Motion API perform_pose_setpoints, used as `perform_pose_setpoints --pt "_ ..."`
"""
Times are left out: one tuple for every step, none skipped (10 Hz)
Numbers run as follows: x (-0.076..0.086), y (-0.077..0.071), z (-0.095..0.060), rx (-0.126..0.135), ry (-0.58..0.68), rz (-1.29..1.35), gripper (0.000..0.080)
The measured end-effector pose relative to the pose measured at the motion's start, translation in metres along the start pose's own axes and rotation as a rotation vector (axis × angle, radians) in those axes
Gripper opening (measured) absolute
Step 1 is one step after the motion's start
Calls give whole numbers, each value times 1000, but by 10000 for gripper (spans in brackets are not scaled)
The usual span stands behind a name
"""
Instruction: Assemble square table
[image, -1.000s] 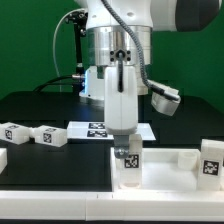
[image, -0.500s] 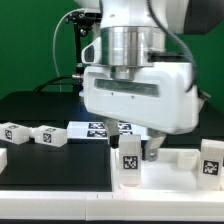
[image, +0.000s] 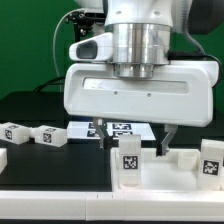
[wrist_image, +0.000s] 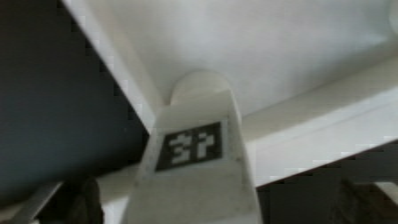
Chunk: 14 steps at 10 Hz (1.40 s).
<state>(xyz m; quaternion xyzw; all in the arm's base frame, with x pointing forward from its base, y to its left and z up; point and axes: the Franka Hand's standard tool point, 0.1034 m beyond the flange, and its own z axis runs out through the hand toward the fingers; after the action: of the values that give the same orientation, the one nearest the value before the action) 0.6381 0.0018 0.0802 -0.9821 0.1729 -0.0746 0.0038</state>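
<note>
The Panda arm's gripper (image: 136, 144) hangs low over the white square table top (image: 170, 178), which lies on the black table (image: 40, 158) toward the exterior view's right. The jaws stand wide open and hold nothing. They straddle an upright leg (image: 128, 160) planted near the top's corner at the exterior view's left, apparently in its corner hole, though the seat itself is hidden. In the wrist view the dark fingertips (wrist_image: 68, 200) sit well clear of the tagged leg on either side.

A second leg (image: 210, 159) stands on the top at the exterior view's right. Two loose legs (image: 47, 135) lie on the table at the exterior view's left, and the marker board (image: 122, 128) lies behind the gripper.

The step in hand appears to be fixing this leg into its hole. How far in it sits cannot be told. The next move would call for the jaws to close squarely on the leg's flanks. They would then need to turn it without tipping it, while the top stays put.
</note>
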Motion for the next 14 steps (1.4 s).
perform_pose_setpoints --pt "-1 0 1 2 -2 58 640" --pt "-1 0 1 2 -2 56 640" --pt "-1 0 1 2 -3 92 482" --pt "-1 0 1 4 -3 155 315" --pt "-1 2 2 2 -5 246 315" --pt "-1 3 2 2 -6 306 285" --pt "-1 4 2 4 -5 413 285" --pt "-1 5 3 7 -3 552 285" --pt "-1 6 3 3 -9 637 285" --pt "-2 8 3 20 -29 834 285" --pt "-2 9 3 40 -51 994 285" --pt "-3 10 3 64 -72 1095 286" --pt "-4 8 4 83 -94 1256 286" --pt "-5 6 4 81 -100 1344 287"
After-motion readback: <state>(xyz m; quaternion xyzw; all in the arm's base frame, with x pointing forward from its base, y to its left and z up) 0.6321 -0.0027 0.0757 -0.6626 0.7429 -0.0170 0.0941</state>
